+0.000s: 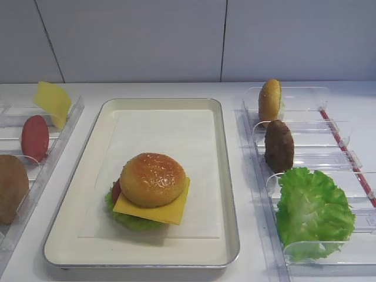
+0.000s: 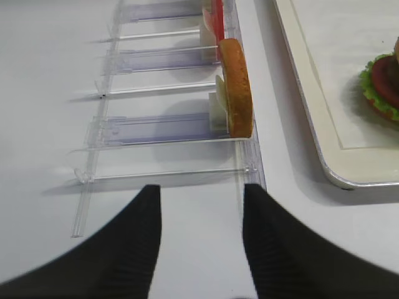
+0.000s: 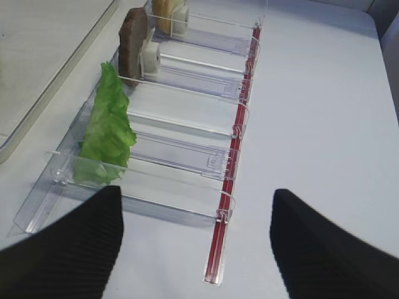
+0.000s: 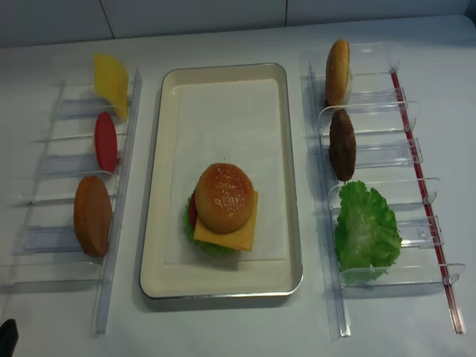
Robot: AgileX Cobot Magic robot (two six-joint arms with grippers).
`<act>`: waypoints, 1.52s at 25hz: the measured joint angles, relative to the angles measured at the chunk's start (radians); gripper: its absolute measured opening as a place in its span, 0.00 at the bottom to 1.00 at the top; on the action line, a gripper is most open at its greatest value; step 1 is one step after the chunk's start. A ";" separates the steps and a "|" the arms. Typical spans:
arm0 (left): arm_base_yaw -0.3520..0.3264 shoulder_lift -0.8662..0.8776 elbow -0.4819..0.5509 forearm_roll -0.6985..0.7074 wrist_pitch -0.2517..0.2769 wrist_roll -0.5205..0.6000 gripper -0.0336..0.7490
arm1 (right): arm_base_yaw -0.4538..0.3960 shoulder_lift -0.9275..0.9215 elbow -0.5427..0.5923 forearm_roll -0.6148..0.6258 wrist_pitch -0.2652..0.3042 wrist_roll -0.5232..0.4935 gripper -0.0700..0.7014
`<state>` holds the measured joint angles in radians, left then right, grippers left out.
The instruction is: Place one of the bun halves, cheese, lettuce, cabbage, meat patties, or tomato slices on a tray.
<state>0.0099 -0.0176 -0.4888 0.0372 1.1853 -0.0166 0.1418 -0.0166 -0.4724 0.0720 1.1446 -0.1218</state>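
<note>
Now we see burger stack on tray [image 1: 226,176] — bun top [image 1: 153,179] sits over cheese [image 1: 167,210], lettuce and tomato edge peeking under. Stack looks complete, so we judge placing is done. Right gripper [image 3: 196,240] hangs in front of right rack [image 3: 187,162], fingers wide apart, nothing between. Left gripper [image 2: 199,240] in front of left rack [image 2: 168,131], fingers also apart and empty. Spare pieces stand upright in rack slots — probably so fingers can pinch edges: bun half [image 2: 237,87], patty [image 1: 278,145], lettuce leaf [image 1: 314,211].
</note>
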 joint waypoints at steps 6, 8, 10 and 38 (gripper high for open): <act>0.000 0.000 0.000 0.000 0.000 0.000 0.46 | 0.000 0.000 0.000 0.000 0.000 0.000 0.78; 0.000 0.000 0.000 0.000 0.000 0.000 0.46 | 0.000 0.000 0.000 0.000 0.000 0.000 0.77; 0.000 0.000 0.000 0.000 0.000 0.000 0.46 | 0.000 0.000 0.000 0.000 0.000 0.000 0.76; 0.000 0.000 0.000 0.000 0.000 0.000 0.46 | -0.061 0.000 0.001 0.000 0.002 0.002 0.57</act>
<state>0.0099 -0.0176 -0.4888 0.0372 1.1853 -0.0166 0.0805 -0.0166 -0.4710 0.0720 1.1468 -0.1202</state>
